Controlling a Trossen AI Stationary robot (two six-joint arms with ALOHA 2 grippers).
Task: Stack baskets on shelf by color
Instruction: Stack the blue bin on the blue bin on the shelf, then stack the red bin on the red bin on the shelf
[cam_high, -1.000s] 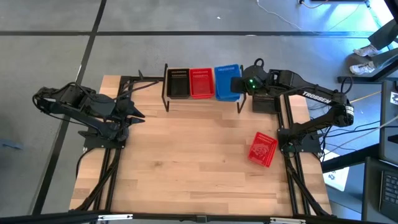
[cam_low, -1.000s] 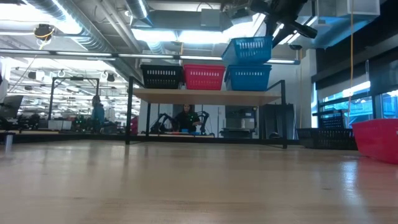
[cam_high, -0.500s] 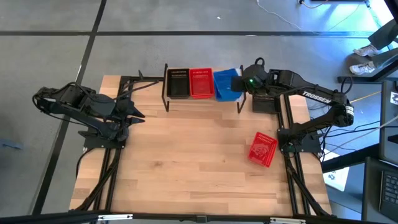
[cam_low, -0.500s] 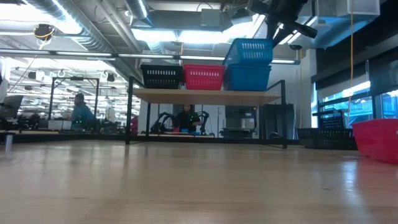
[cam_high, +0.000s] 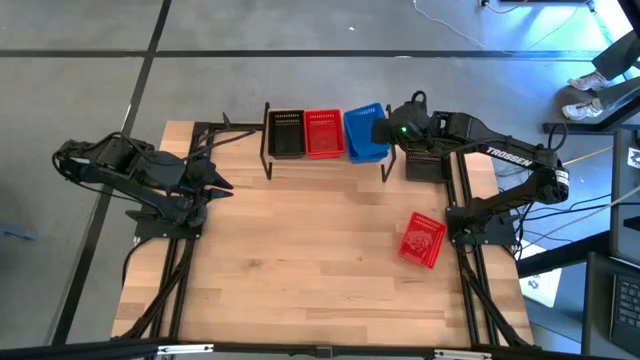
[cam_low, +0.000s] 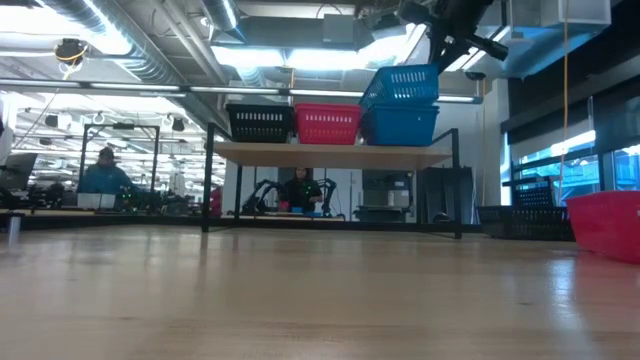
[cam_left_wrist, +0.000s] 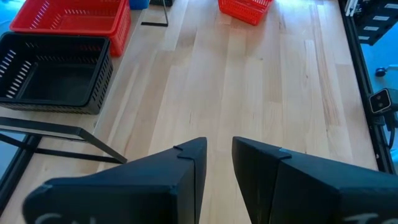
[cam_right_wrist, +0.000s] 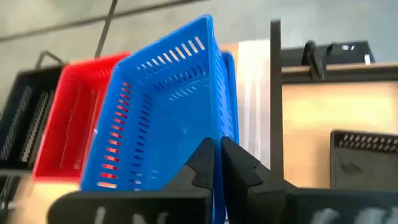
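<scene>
From above, the right gripper (cam_high: 384, 131) at two o'clock pinches the tilted blue perforated plastic basket (cam_high: 364, 133) over the plank-topped metal-legged shelf (cam_high: 326, 160), while at table height it nests crookedly in a second blue basket (cam_low: 400, 125), and the left gripper (cam_left_wrist: 217, 155) idles at nine o'clock, fingers narrowly parted, empty
</scene>
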